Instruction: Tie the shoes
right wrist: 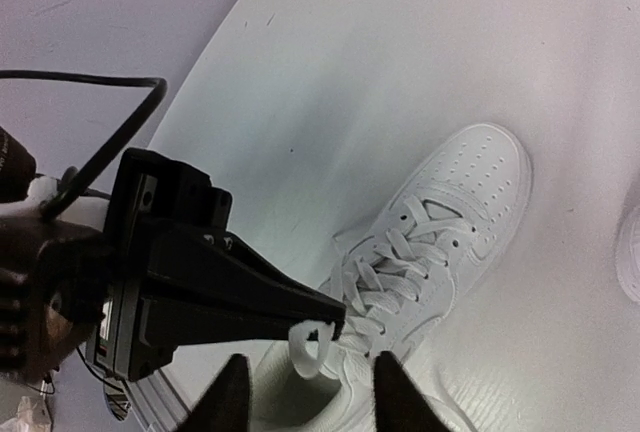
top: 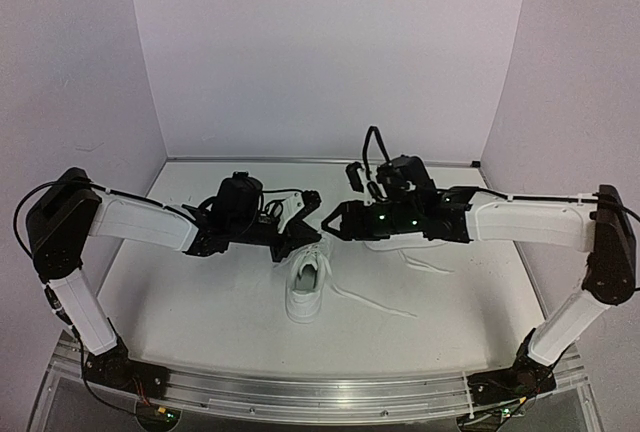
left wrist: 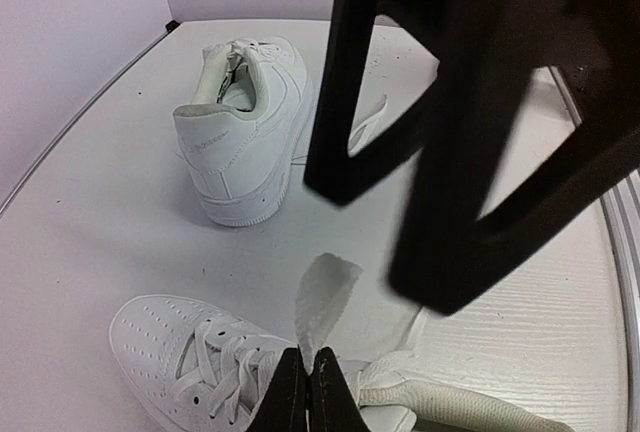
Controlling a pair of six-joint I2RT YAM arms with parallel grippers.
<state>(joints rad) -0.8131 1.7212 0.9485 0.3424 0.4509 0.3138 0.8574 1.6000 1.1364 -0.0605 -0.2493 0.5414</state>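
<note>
Two white shoes lie on the table. The nearer shoe is under both grippers. The other shoe lies partly under the right arm. My left gripper is shut on a loop of white lace lifted from the nearer shoe. In the right wrist view, the left gripper's black fingers pinch the top of that loop. My right gripper is open, its fingers on either side of the loop and not touching it.
Loose lace ends trail right of the nearer shoe, and more lace lies by the other shoe. White walls close in the back and sides. A metal rail runs along the near edge.
</note>
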